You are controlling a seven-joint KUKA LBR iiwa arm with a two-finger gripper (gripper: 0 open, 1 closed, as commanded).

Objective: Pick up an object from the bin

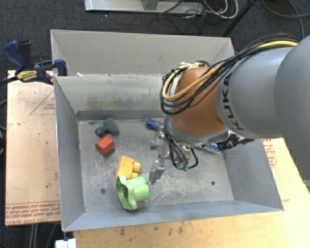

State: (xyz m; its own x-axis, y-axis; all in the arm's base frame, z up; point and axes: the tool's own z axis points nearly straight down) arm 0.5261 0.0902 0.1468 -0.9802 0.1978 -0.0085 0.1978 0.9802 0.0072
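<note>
Near middle of bin (68, 154): gripper (156, 159) just right of yellow block (127, 167), green cup (133, 192); fingers apart, nothing between.

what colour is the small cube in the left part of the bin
Red. The cube shows best in the camera view, near the yellow block.

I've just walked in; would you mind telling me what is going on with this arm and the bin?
The KUKA arm reaches into the grey bin from the right. Its gripper is low over the floor, just right of a yellow block and a green cup-like piece near the front. I cannot see it holding anything. A red block, a grey-blue piece and a small blue piece lie farther back.
</note>
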